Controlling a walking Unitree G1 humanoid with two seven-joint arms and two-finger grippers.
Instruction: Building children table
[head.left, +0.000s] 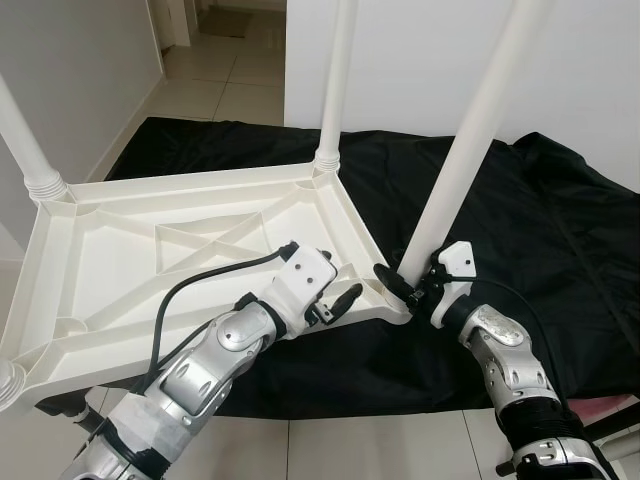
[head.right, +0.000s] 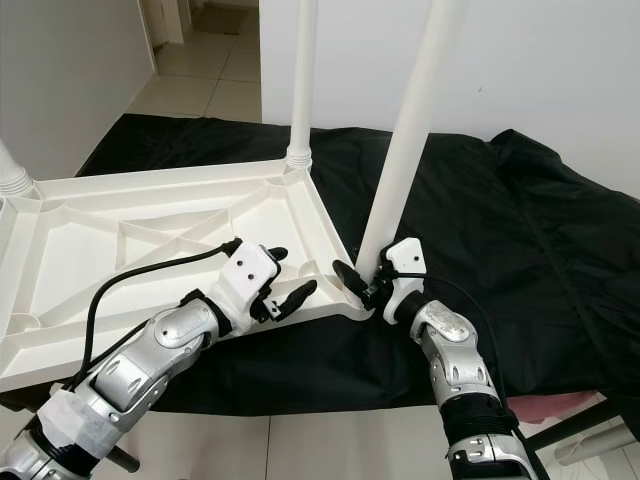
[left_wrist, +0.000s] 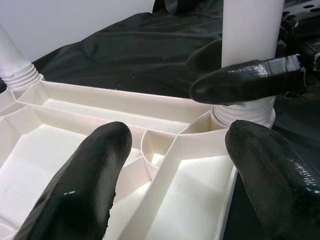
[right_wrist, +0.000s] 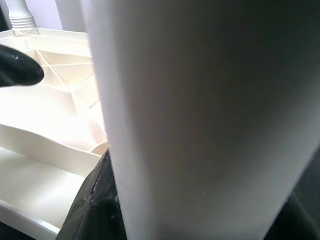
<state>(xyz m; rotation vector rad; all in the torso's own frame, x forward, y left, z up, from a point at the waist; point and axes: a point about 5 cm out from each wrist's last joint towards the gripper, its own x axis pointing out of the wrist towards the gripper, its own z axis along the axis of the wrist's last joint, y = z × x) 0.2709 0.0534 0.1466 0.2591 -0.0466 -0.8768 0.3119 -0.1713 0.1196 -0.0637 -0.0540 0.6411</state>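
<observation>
A table on a tiled floor (head.left: 240, 85) is covered by a black cloth (head.left: 560, 240), spread in folds; the upturned white tabletop (head.left: 150, 270) is laid on the cloth, one corner overhanging its edge

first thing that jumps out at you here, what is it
A white plastic table top lies upside down on a black cloth, with white legs standing up from its corners. At the near corner the right gripper clasps the base of a tilted leg. The left gripper hovers open over the table's rim just beside that corner.
</observation>
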